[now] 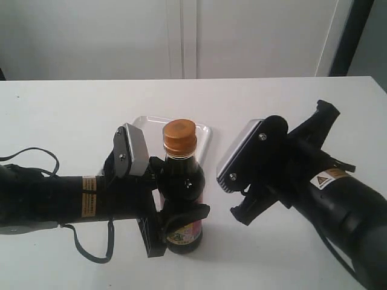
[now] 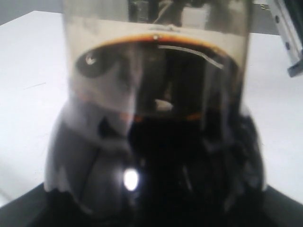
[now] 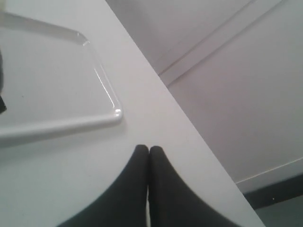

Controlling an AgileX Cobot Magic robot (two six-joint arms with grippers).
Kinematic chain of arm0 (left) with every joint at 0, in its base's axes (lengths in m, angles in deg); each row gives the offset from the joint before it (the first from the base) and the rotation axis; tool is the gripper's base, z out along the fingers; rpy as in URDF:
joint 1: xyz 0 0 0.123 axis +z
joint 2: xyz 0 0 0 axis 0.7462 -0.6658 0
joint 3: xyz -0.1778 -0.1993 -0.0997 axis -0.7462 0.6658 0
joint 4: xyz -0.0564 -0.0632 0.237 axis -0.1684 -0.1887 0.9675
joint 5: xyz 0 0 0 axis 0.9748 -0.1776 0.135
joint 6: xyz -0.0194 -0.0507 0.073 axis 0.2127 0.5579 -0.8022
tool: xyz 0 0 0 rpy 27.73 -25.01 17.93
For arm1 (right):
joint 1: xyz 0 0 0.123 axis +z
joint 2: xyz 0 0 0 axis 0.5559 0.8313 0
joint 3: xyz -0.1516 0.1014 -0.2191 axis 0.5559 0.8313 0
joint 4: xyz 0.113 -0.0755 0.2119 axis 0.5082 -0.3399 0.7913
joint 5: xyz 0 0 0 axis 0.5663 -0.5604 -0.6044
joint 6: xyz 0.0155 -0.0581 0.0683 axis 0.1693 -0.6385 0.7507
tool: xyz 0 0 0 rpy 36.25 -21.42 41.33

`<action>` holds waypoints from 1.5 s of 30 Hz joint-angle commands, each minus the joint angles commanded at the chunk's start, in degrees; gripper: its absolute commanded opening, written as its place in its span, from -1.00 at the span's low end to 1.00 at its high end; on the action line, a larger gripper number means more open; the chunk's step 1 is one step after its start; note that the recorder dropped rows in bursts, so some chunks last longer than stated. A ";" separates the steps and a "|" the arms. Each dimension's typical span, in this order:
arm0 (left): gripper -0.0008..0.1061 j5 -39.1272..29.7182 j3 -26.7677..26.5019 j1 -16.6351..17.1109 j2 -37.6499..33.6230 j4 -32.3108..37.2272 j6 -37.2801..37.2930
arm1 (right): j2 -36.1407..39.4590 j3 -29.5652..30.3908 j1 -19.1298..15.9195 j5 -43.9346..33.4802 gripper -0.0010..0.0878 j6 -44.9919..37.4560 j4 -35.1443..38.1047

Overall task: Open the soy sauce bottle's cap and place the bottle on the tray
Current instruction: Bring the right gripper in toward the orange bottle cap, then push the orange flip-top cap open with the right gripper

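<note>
Exterior view shows my left gripper (image 1: pixel 175 226) clamped around the lower body of the soy sauce bottle (image 1: pixel 183 199), one black finger wrapped across the label and the other behind the glass, so the bottle stands upright on the table (image 1: pixel 60 115) right inside my grasp. The left wrist view is filled with dark liquid and glass pressed close to the camera, which fits a firm hold low on the bottle. The cap (image 1: pixel 180 136) sits directly above my left gripper and looks shut, the copper-orange lid flat on its collar. My right gripper (image 3: pixel 149 156) hangs off to the side of the bottle, apart from it, with its two fingertips pressed together on nothing; from there the tray's (image 3: pixel 102 78) rounded corner lies just ahead on the table. The tray is just beyond the bottle from my left gripper, bare as far as I can see. I judge the step in hand is flipping the cap, so I should keep the left grip steady and unchanged, bring the right fingertips up under the lid's lip opposite the hinge, and lever gently upward, not sideways, lest the bottle tip or twist in my hold.
</note>
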 joint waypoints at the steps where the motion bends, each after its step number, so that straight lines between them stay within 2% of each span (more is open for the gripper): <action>1: -0.99 -0.39 0.00 0.00 0.00 0.00 0.00 | -0.48 0.00 0.66 0.00 -0.98 0.00 0.43; 6: -0.99 -0.29 0.00 0.00 0.00 0.00 0.00 | -0.72 -2.68 3.19 -2.10 -0.98 -1.67 4.77; 8: -0.99 -0.29 0.00 0.00 0.00 0.00 0.00 | -0.59 -4.76 3.28 -5.43 -0.98 -5.84 9.42; 11: -0.99 -0.29 0.00 0.00 0.00 0.00 0.00 | -0.20 -7.73 3.28 -5.28 -0.98 -13.07 19.58; 13: -0.99 -0.29 0.00 0.00 0.00 0.00 0.00 | -0.20 -9.18 3.28 -5.15 -0.98 -18.67 22.48; 17: -0.99 -0.29 0.00 0.00 0.00 0.00 0.00 | -0.07 -10.06 3.28 -9.25 -0.98 -21.16 23.25; 22: -0.99 -0.29 0.00 0.00 0.00 0.00 0.00 | 0.07 -10.81 3.28 -8.90 -0.98 -21.05 25.30; 29: -0.99 -0.29 0.00 0.00 0.00 0.00 0.00 | 0.86 -12.75 5.99 -8.62 -0.98 -22.52 26.27; 45: -0.99 -0.29 0.00 0.00 0.00 0.00 0.00 | 3.09 -15.20 6.82 -8.49 -0.98 -22.52 27.58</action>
